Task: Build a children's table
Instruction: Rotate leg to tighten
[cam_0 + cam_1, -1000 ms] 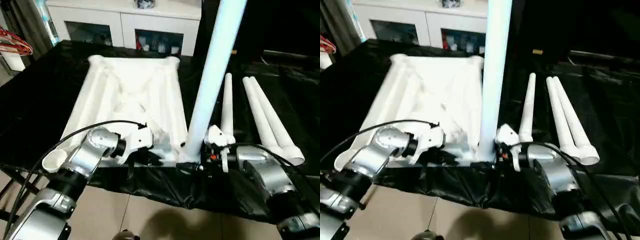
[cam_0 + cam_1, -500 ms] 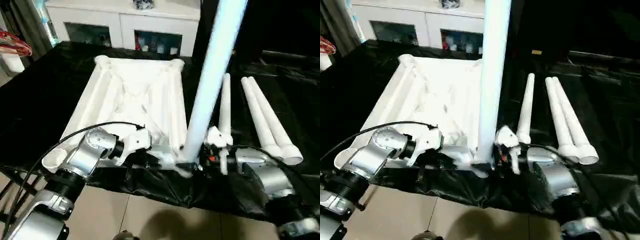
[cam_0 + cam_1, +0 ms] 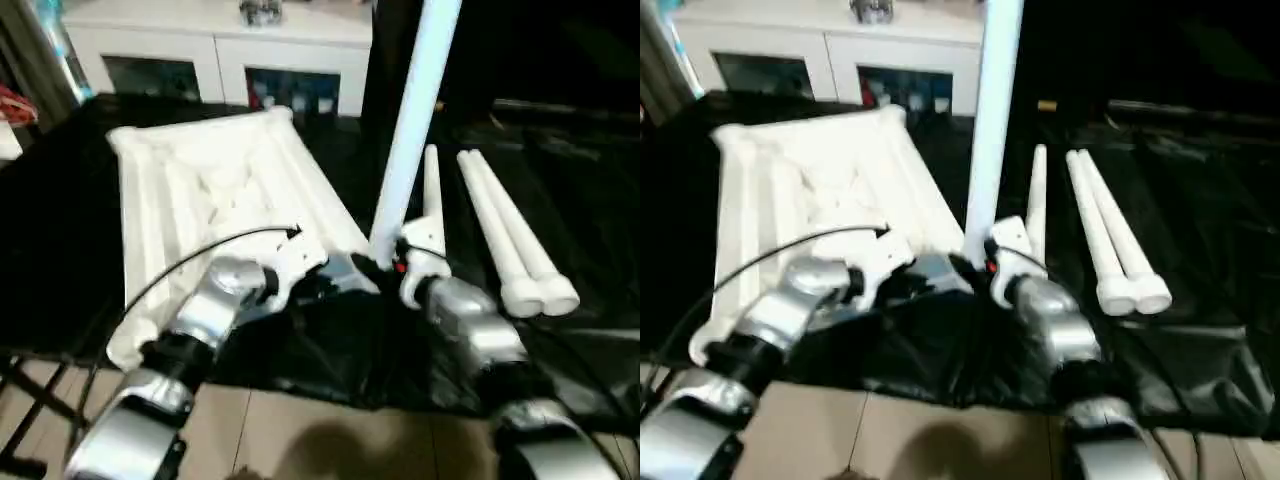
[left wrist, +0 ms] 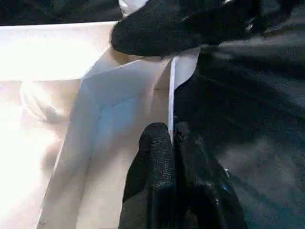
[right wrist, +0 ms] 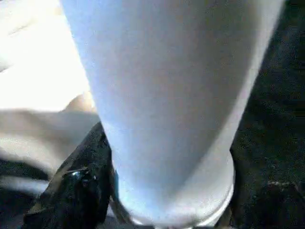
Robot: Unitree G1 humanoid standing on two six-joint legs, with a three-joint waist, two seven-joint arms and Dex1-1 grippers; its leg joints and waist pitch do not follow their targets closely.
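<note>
The children's table top (image 3: 200, 190) lies upside down on the black-covered surface, ribbed underside up, turned at an angle. One white leg (image 3: 412, 130) stands upright at its near right corner. My right gripper (image 3: 387, 264) is closed around that leg's thick base, and a black finger (image 5: 81, 191) presses its side. My left gripper (image 4: 171, 138) is shut on the thin white rim of the top, just beside that corner. Three more legs lie on the cloth to the right: one (image 3: 430, 195) close to the standing leg and a pair (image 3: 505, 235) side by side.
A white cabinet (image 3: 215, 50) with glass doors stands behind the work surface. The black cloth (image 3: 560, 170) hangs over the near edge, with tiled floor (image 3: 330, 430) below. A black cable (image 3: 200, 260) arcs over my left forearm.
The table top has turned, its far end swinging left, while the near right corner and standing leg stay by my grippers. The camera has also shifted.
</note>
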